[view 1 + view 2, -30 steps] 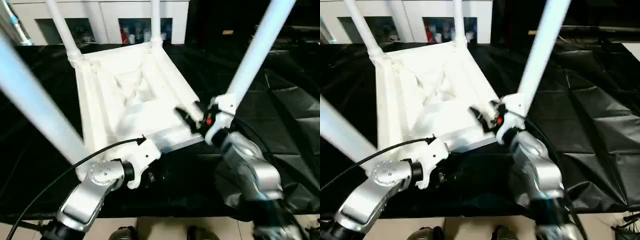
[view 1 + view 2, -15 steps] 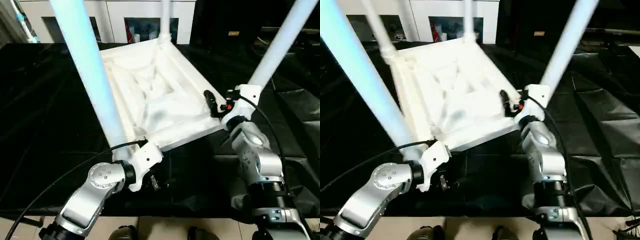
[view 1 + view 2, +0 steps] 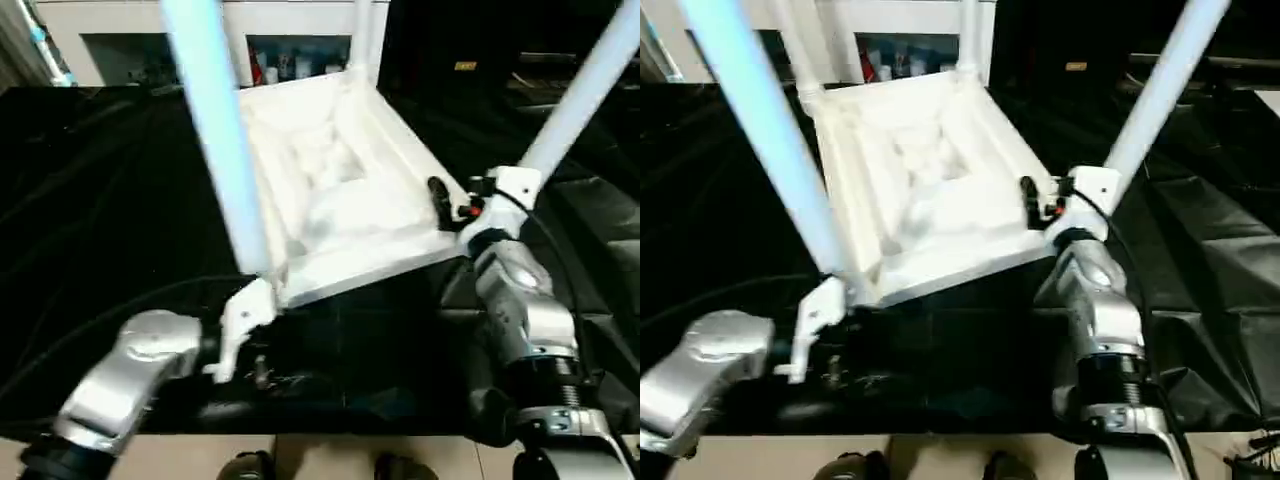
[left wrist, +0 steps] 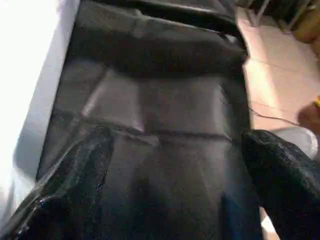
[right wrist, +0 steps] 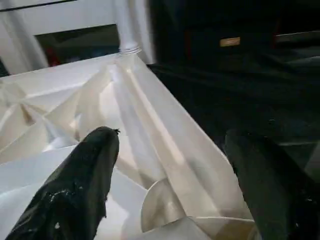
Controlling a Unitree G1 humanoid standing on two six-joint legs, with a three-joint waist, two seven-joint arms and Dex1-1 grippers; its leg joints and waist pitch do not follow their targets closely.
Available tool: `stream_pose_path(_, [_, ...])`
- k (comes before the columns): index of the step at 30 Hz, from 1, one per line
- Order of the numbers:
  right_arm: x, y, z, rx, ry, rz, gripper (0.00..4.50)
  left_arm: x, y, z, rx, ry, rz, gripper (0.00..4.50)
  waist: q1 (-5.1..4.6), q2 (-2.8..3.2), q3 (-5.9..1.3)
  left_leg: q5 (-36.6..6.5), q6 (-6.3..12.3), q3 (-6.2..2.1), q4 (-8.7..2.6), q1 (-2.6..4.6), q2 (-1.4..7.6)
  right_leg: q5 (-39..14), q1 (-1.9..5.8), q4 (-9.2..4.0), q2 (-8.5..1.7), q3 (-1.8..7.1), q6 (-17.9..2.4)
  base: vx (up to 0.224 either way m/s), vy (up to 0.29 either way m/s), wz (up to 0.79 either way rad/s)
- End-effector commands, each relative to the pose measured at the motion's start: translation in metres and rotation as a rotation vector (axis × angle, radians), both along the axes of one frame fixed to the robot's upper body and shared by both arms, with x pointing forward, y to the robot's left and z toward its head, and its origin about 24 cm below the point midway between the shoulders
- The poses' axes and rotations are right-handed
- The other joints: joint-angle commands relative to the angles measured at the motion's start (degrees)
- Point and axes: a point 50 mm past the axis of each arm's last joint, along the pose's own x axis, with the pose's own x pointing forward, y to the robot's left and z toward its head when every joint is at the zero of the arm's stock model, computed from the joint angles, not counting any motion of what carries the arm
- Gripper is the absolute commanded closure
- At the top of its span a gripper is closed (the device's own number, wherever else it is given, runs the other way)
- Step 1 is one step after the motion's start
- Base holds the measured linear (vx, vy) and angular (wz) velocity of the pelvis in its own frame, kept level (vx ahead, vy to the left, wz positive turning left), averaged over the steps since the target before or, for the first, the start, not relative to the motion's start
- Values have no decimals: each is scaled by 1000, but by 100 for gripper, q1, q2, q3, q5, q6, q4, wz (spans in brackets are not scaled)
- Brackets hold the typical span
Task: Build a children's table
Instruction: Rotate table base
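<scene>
The children's table (image 3: 340, 190) lies upside down on a surface covered with black sheeting (image 3: 100, 200), with its ribbed underside facing up and its legs standing up from the corners. One leg (image 3: 215, 140) rises from the near left corner and crosses the picture close to the camera; another leg (image 3: 580, 95) rises from the near right corner and leans to the right; two more legs stand at the far corners, one of them (image 3: 968, 35) clearly seen at the far right corner. The left end effector (image 4: 175, 165) is wide apart and holds nothing; its two black fingers (image 4: 75, 175) frame only the black sheeting, with the white edge of the table at one side of that view. In the head views the left arm (image 3: 130, 375) is low, just in front of the near left corner of the table. The right end effector (image 5: 170, 170) is also wide apart, and its fingers (image 5: 80, 185) stand on both sides of the near right corner socket (image 5: 160, 205) of the top, without closing on it. Behind the surface there is a white cabinet (image 3: 120, 40) with small things on its shelves.
</scene>
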Motion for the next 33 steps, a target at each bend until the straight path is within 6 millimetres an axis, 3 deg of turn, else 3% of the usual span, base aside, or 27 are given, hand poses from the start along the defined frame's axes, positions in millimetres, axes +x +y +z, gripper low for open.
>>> stream_pose_path(1, [2,-11,6,-2,-24,-52,77,-5,6,10,-36,-22,-36,4,-49,-24,-404,-1072,317,-21,-395,194,105,-894,269,-230,-28,131,-1081,0,0,0])
stream_pose_path(3, [3,-12,7,-6,-24,-52,77,-8,11,13,-58,-21,-41,4,-59,-65,-395,-1117,315,-14,-399,194,107,-994,265,-243,-26,136,-1063,0,0,0])
stream_pose_path(12, [1,0,6,-44,-23,48,77,-23,60,30,-76,46,14,4,-90,-16,-382,-1360,204,-11,-416,236,102,-1235,220,-238,5,140,-984,0,0,0])
stream_pose_path(14, [-6,11,4,-77,-19,154,77,-20,76,40,-87,58,73,4,-86,-22,-372,-1432,174,-13,-426,234,101,-1279,220,-236,12,142,-971,0,0,0])
stream_pose_path(20, [-32,24,-11,-149,16,320,77,-12,97,54,-181,42,197,4,-74,-92,-408,-1389,193,-14,-422,224,114,-1250,242,-234,-2,156,-1010,0,0,0])
stream_pose_path(22, [-49,22,-23,-166,47,307,77,-1,104,62,-267,-73,289,4,-27,-67,-398,-1423,176,-3,-418,246,116,-1256,213,-256,7,172,-974,0,0,0])
stream_pose_path(23, [-56,16,-30,-171,64,249,77,5,104,67,-333,-131,325,4,-24,-74,-396,-1521,114,-19,-433,214,114,-1326,229,-263,2,165,-964,0,0,0])
stream_pose_path(24, [-56,15,-31,-170,69,237,77,6,103,68,-349,-135,330,4,-13,-76,-407,-1583,59,-15,-434,236,121,-1360,225,-268,-9,168,-964,0,0,0])
stream_pose_path(25, [-60,5,-41,-176,124,134,77,10,97,73,-453,-142,338,4,-26,-110,-414,-1640,-15,-36,-443,208,122,-1380,242,-240,-21,163,-988,0,0,0])
stream_pose_path(26, [-60,1,-45,-189,151,95,77,10,95,73,-471,-134,324,4,-37,-71,-411,-1767,-125,-36,-448,226,118,-1439,213,-242,-6,161,-1009,0,0,0])
stream_pose_path(27, [-62,-7,-51,-197,197,23,77,9,90,72,-488,-109,293,4,-46,-101,-407,-1954,-175,-45,-449,216,107,-1608,218,-243,-3,158,-949,0,0,0])
stream_pose_path(29, [-63,-11,-54,-191,221,-17,77,9,87,70,-491,-90,276,4,-87,-96,-400,-2077,-194,-58,-457,192,93,-1840,231,-260,-8,165,-768,0,0,0])
stream_pose_path(33, [-66,-17,-55,-225,246,-33,77,14,79,65,-470,-56,239,4,-112,-95,-374,-2323,-202,-66,-449,225,87,-2289,180,-345,-10,196,-503,0,0,0])
